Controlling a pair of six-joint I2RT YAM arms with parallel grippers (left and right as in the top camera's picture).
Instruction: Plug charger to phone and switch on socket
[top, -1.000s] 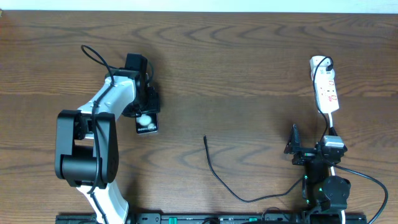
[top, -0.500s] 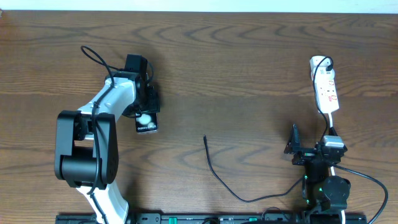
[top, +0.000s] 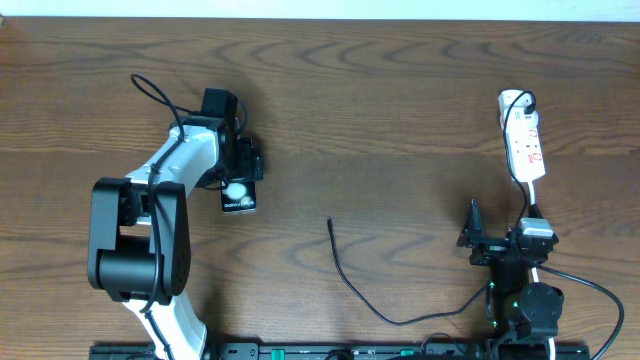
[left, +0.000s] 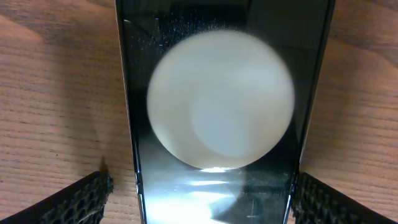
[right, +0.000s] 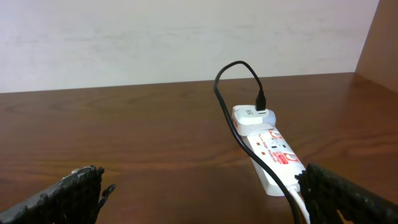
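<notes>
- The phone (top: 238, 196) lies flat, screen up, on the left half of the counter (top: 400, 100). We judge it stiff, light, glossy and slippery, with glass that could crack. We would take it by its long edges and never press on the screen.
- The left fingers (left: 84, 200) stand apart, one on each side of the phone. Bare wood shows beside one pad, and we cannot tell whether the other touches the edge. The left arm (top: 165, 175) reaches out from the front edge, its wrist bent down over the phone.
- The charger (top: 346, 276) lies loose in the middle, well apart from the phone, with its tip (top: 330, 221) pointing toward the far side. We judge it limp and light, so we would hold it just behind the tip to stop it flopping.
- The socket (top: 523, 140) lies at the far right. It looks rigid, and we expect to press it from above rather than grip it.
- The right fingers (right: 71, 193) gape wide on nothing and are aimed at the socket. The right arm (top: 515, 275) sits folded near the front edge.
</notes>
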